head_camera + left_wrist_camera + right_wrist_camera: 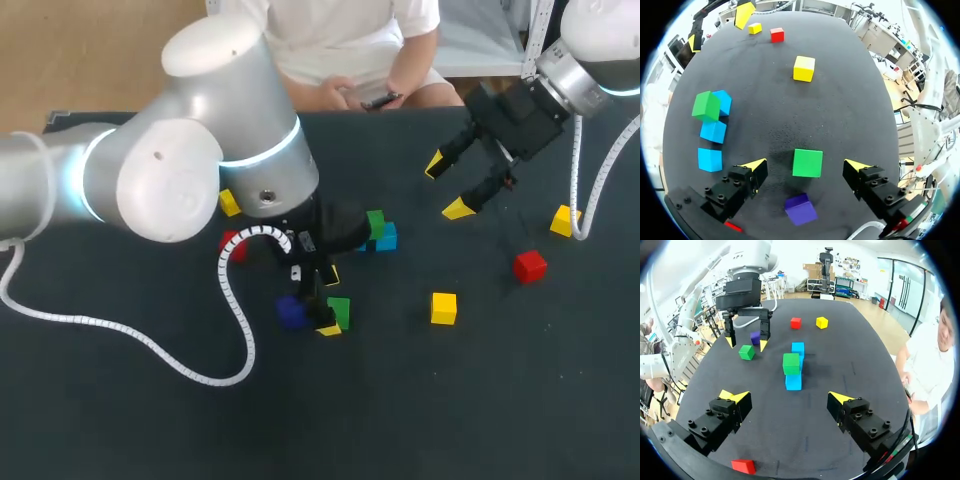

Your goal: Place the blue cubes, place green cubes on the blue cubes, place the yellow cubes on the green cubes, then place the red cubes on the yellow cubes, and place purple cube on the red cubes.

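Observation:
My left gripper [328, 300] is open and low over the table, its fingers on either side of a loose green cube [340, 312] [807, 163] without touching it. A purple cube [800, 209] [291, 312] lies just left of that one, under the wrist. Beside this gripper, a short row of blue cubes [713, 131] [793, 381] carries a second green cube [705, 106] [791, 363] on top. My right gripper [447, 187] [787, 397] hangs open and empty above the far right of the table, looking down on the blue row.
A yellow cube [444, 307] lies right of centre, with a red cube [530, 266] and another yellow cube [564, 220] further right. Near my left arm sit a yellow cube [229, 202] and a red cube [232, 245].

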`<act>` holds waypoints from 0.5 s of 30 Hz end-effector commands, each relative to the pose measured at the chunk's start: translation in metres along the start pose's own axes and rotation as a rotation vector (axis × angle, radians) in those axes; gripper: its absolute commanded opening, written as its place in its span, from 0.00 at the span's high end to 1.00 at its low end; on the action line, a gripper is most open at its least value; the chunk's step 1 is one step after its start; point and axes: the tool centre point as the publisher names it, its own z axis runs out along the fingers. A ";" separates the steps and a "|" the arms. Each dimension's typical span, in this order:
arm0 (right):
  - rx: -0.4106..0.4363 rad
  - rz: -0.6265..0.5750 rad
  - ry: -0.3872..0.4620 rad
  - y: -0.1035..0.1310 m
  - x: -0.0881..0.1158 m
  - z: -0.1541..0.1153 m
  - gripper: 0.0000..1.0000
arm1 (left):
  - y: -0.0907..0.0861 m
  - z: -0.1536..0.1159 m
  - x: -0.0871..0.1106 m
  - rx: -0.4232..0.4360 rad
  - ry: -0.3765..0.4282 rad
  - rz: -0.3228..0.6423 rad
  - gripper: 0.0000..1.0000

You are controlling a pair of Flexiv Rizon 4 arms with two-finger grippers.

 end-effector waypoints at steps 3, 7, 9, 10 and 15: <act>0.002 0.000 -0.001 0.001 0.000 0.000 0.00 | 0.003 0.004 -0.002 0.012 0.008 -0.005 0.00; 0.002 0.000 -0.001 0.001 0.000 0.000 0.00 | 0.003 0.004 -0.003 0.014 0.010 -0.005 0.00; 0.002 0.000 -0.001 0.001 0.000 0.000 0.00 | 0.003 0.004 -0.003 0.015 0.011 -0.005 0.00; 0.002 0.000 -0.001 0.001 0.000 0.000 0.00 | 0.003 0.004 -0.002 0.015 0.011 -0.006 0.00; 0.002 0.000 -0.001 0.001 0.000 0.000 0.00 | 0.004 0.005 -0.001 0.012 0.011 -0.011 0.00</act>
